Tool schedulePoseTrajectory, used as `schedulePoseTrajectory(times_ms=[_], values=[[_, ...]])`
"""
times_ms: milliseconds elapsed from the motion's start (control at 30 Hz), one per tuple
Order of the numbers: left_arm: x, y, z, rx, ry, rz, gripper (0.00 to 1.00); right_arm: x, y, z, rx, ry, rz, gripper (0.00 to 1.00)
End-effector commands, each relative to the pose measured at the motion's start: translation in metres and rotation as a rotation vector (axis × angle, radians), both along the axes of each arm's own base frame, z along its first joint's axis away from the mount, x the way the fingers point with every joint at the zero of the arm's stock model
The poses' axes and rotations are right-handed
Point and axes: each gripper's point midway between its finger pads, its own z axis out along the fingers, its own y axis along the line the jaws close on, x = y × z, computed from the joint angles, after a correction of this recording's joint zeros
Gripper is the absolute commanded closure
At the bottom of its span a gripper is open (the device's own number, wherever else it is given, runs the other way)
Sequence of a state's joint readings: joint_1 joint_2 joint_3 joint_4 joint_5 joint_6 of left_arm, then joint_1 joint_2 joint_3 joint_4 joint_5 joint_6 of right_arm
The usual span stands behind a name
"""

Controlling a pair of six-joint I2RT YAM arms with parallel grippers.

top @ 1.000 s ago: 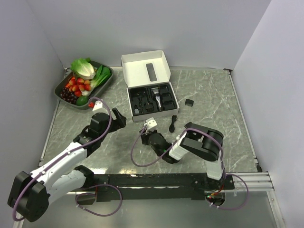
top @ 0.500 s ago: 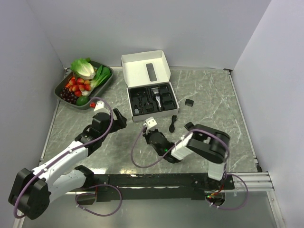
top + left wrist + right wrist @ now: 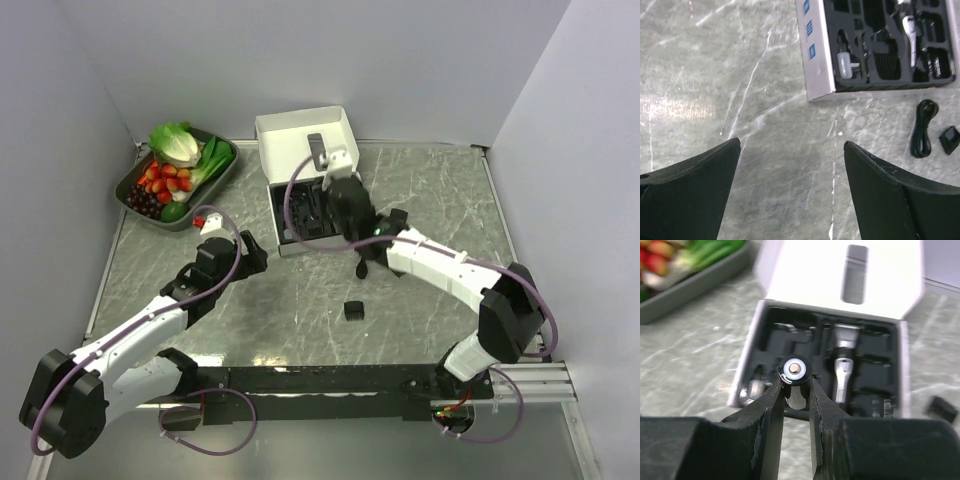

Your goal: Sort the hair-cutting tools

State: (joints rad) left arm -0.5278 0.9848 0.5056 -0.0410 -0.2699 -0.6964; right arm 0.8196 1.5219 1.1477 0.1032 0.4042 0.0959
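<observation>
We find no word, brand or number that we can read anywhere. The white box [image 3: 818, 67] carries three small blue marks [image 3: 809, 26] along its side wall, too small for us to make out.

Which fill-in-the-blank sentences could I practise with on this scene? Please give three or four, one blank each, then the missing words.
1. The right gripper holds a short cylinder whose round end face is ____ in colour.
2. The left gripper has its jaws ____ and holds nothing.
3. The hair clipper lies ____ the white box.
4. The cord on the table is ____ in colour.
Missing words: silver; open; inside; black.
</observation>
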Motion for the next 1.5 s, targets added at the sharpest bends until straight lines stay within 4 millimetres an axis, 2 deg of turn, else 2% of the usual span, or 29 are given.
schedulePoseTrajectory(times_ms=[0, 33, 67, 100, 167, 233, 267, 300, 333, 367, 400, 433, 467, 533, 567, 600, 667, 700, 767, 900, 1067, 1467], values=[[0.003, -0.007, 0.001, -0.016, -0.023, -0.022, 0.10, 0.019, -0.012, -0.005, -0.067, 0.160, 0.024, 1.00], [0.003, -0.008, 0.001, -0.019, -0.023, -0.024, 0.10, 0.024, -0.016, -0.011, -0.067, 0.205, 0.034, 1.00], [0.003, -0.008, 0.001, -0.020, -0.023, -0.026, 0.10, 0.032, -0.013, -0.026, -0.083, 0.246, 0.038, 1.00], [0.003, -0.007, 0.001, -0.017, -0.024, -0.024, 0.10, 0.040, -0.008, -0.017, -0.068, 0.246, 0.046, 1.00], [0.003, -0.007, 0.000, -0.016, -0.021, -0.024, 0.10, 0.052, -0.008, -0.035, -0.092, 0.294, 0.039, 1.00], [0.002, -0.007, 0.000, -0.013, -0.023, -0.025, 0.10, 0.063, -0.003, -0.030, -0.077, 0.287, 0.046, 1.00], [0.002, -0.006, 0.000, -0.011, -0.022, -0.026, 0.10, 0.069, -0.003, -0.044, -0.090, 0.321, 0.044, 1.00], [0.001, -0.006, 0.000, -0.012, -0.025, -0.025, 0.10, 0.076, 0.000, -0.035, -0.076, 0.310, 0.047, 1.00], [0.001, -0.006, 0.000, -0.011, -0.026, -0.025, 0.10, 0.081, 0.000, -0.037, -0.076, 0.319, 0.046, 1.00], [0.001, -0.005, 0.000, -0.010, -0.026, -0.024, 0.10, 0.086, -0.001, -0.049, -0.081, 0.350, 0.048, 1.00], [0.001, -0.006, -0.001, -0.012, -0.027, -0.027, 0.10, 0.093, 0.001, -0.042, -0.066, 0.342, 0.053, 1.00], [0.000, -0.006, -0.002, -0.010, -0.022, -0.030, 0.10, 0.097, 0.002, -0.043, -0.058, 0.351, 0.057, 1.00], [0.000, -0.007, -0.003, -0.011, -0.022, -0.031, 0.10, 0.101, 0.002, -0.055, -0.061, 0.376, 0.059, 1.00], [0.001, -0.008, -0.004, -0.010, -0.015, -0.037, 0.10, 0.109, 0.005, -0.055, -0.045, 0.395, 0.074, 1.00], [0.001, -0.009, -0.005, -0.010, -0.013, -0.038, 0.10, 0.113, 0.006, -0.072, -0.063, 0.430, 0.071, 1.00], [0.001, -0.009, -0.006, -0.010, -0.010, -0.041, 0.10, 0.118, 0.006, -0.069, -0.067, 0.432, 0.064, 1.00], [0.001, -0.010, -0.007, -0.012, -0.007, -0.044, 0.10, 0.124, 0.007, -0.083, -0.082, 0.454, 0.057, 1.00], [0.002, -0.011, -0.007, -0.012, -0.007, -0.044, 0.10, 0.128, 0.007, -0.081, -0.074, 0.451, 0.055, 1.00], [0.002, -0.011, -0.008, -0.011, -0.004, -0.047, 0.11, 0.132, 0.006, -0.093, -0.079, 0.478, 0.049, 1.00], [0.002, -0.012, -0.010, -0.009, 0.002, -0.048, 0.11, 0.140, 0.007, -0.099, -0.067, 0.499, 0.054, 1.00], [0.003, -0.013, -0.011, -0.008, 0.008, -0.049, 0.11, 0.139, 0.010, -0.116, -0.071, 0.537, 0.061, 1.00], [0.004, -0.016, -0.012, -0.008, 0.012, -0.058, 0.11, 0.140, 0.007, -0.126, -0.090, 0.556, 0.049, 0.97]])
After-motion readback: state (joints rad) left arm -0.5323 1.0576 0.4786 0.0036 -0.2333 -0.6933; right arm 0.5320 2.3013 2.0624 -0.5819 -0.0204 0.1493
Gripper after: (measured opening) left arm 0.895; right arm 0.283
